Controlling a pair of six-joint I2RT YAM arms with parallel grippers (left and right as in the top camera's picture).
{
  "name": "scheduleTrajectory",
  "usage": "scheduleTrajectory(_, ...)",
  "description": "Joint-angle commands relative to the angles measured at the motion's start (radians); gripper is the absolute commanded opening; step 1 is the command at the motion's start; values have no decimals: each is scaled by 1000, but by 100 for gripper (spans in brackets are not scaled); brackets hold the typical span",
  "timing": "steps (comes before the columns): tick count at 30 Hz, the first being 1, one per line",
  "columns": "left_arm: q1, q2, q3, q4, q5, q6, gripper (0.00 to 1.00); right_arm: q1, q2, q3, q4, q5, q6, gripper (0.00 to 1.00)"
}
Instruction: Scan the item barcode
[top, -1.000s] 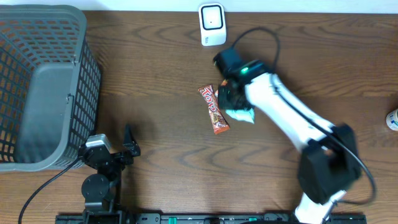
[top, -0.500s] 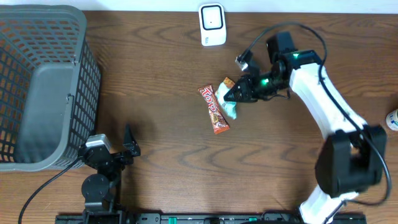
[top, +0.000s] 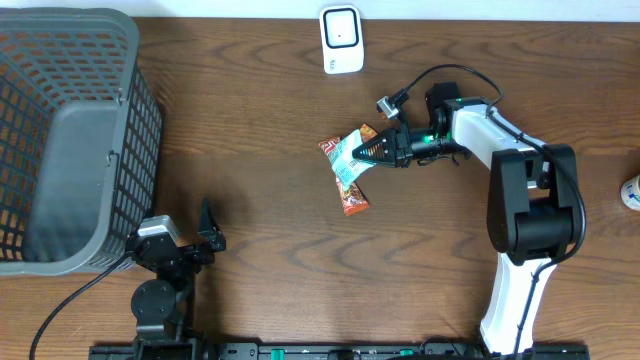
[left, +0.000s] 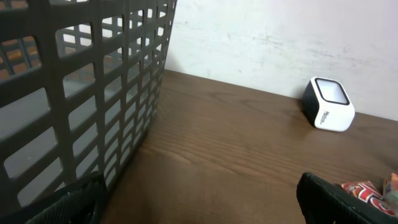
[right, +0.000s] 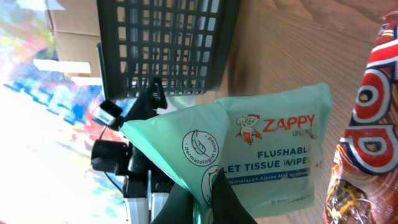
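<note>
Right tool clamped on green wipes pack, held tilted just above the candy bar on the tabletop, apart from the white scanner; left tool wide, near the basket.

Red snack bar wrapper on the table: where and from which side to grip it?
Probably from above, across the narrow width of its lower half: the red snack bar wrapper lies flat, and the green wipes pack in the right gripper overlaps its upper half.
</note>
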Motion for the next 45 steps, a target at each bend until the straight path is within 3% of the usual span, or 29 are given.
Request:
scheduleTrajectory(1,-2,-6,-32,-15,-5,13,98,-3,-1,0,5,-55,-98,2)
scheduleTrajectory(19,-2,-6,-32,-15,-5,13,98,41,1,-148,111,-68,-167,2)
scheduleTrajectory(22,-2,-6,-32,-15,-5,13,98,28,1,-172,120,-4,-164,7)
scheduleTrajectory(26,-2,-6,-32,-15,-5,13,98,-5,1,-177,122,240,-29,10)
scheduleTrajectory(28,-2,-6,-32,-15,-5,13,98,-23,1,-177,122,351,37,20)
scheduleTrajectory(30,-2,-6,-32,-15,-5,13,98,-46,0,-177,122,408,71,39)
scheduleTrajectory(35,-2,-6,-32,-15,-5,13,98,-103,-6,-165,117,415,72,70)
scheduleTrajectory(40,-2,-6,-32,-15,-5,13,98,-113,-63,-132,99,415,47,79)
scheduleTrajectory(45,-2,-6,-32,-15,-5,13,98,-56,-167,-118,129,496,2,99)
